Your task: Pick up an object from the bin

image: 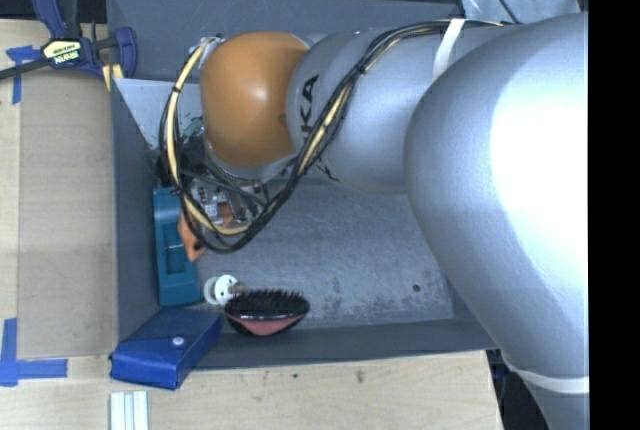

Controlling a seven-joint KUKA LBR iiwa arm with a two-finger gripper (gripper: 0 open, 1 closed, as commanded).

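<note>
A silver KUKA arm point(480, 148) reaches in from the right across a grey metal bin point(350, 248), its orange domed wrist cover point(250, 98) hanging over the bin's left side. Below the cover, a tangle of yellow and black cables point(215, 218) masks the fingers. Whether they are open or closed, or have hold of anything, cannot be told.

Directly under the wrist, along the left wall, lies a teal rectangular plastic block point(172, 263), its upper end hidden beneath the cables. A small orange piece point(187, 238) sits against the block's right edge. Just beside the block's lower end rests a small white round object point(220, 290). It lies at the left end of an oval hairbrush with black bristles and a red body point(265, 310), which is near the front wall; whether the two touch cannot be made out. A dark blue flat box point(165, 348) lies tilted across the bin's lower-left corner, resting on the rim.
</note>
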